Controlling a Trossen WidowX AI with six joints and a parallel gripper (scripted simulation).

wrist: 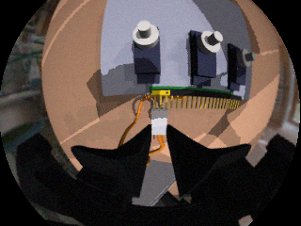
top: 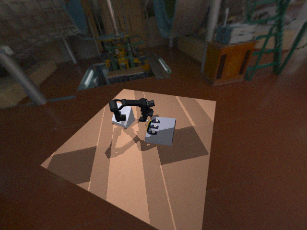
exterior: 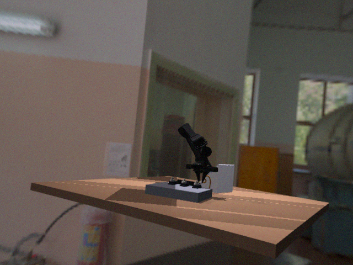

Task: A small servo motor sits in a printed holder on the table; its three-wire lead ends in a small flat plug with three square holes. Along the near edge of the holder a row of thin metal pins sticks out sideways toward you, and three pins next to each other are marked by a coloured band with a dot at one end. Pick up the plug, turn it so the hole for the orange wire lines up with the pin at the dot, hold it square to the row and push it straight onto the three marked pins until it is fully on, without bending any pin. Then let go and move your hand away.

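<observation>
My gripper [wrist: 158, 127] [exterior: 201, 181] is shut on the small plug [wrist: 159, 121], grey at its front and white behind. The plug's front faces the pin row [wrist: 202, 102] roughly squarely, at the tips of the pins under the yellow band [wrist: 159, 92]. A dark dot shows near the band's right end. Whether the pin tips have entered the holes cannot be told. Orange wire [wrist: 134, 123] runs from the holder's left side, and more shows behind the plug. The blue-grey holder [wrist: 174, 24] [top: 166, 136] [exterior: 176, 192] carries the dark servo [wrist: 147, 58] nearest the band.
Two more dark servos [wrist: 203, 63] [wrist: 236, 68] with white horns stand on the holder to the right in the wrist view. The unmarked pins continue right of the plug. A pale block [top: 129, 119] [exterior: 225, 178] stands by the arm's base on the wooden table [top: 123, 173] [exterior: 242, 222].
</observation>
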